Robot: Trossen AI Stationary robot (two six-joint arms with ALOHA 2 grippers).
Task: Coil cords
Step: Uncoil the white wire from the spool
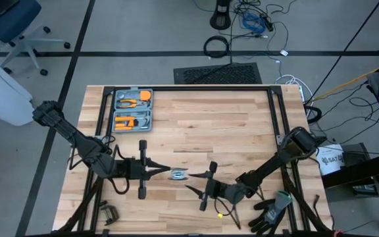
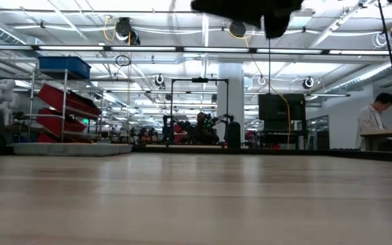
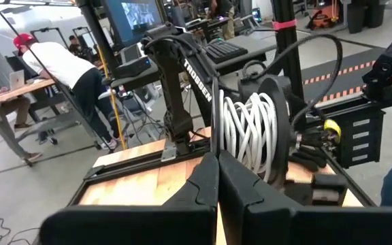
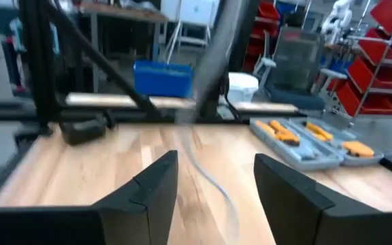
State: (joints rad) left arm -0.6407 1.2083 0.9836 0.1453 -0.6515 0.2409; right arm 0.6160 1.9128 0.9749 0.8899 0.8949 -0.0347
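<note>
"TROSSEN" is printed on the right arm [image 3: 182, 82]. The reel [image 1: 178, 174], wound with white cord [image 3: 250, 133], is clamped by the closed left gripper [image 1: 165, 170]. The right gripper [image 1: 194, 182], just beside the reel, stands open, apparently empty.

Grey floor [image 1: 143, 26] with dark seams, strewn with black cables [image 1: 217, 46]; an office chair [image 1: 15, 26]; red bin shelves [image 2: 63, 112]; bright ceiling striplights [image 2: 182, 30].

The tabletop [image 1: 229, 125] is smooth, pale wood. The white cord [image 3: 250, 129] looks like smooth, shiny plastic. The grey tool case [image 1: 132, 110] looks like matt plastic.
</note>
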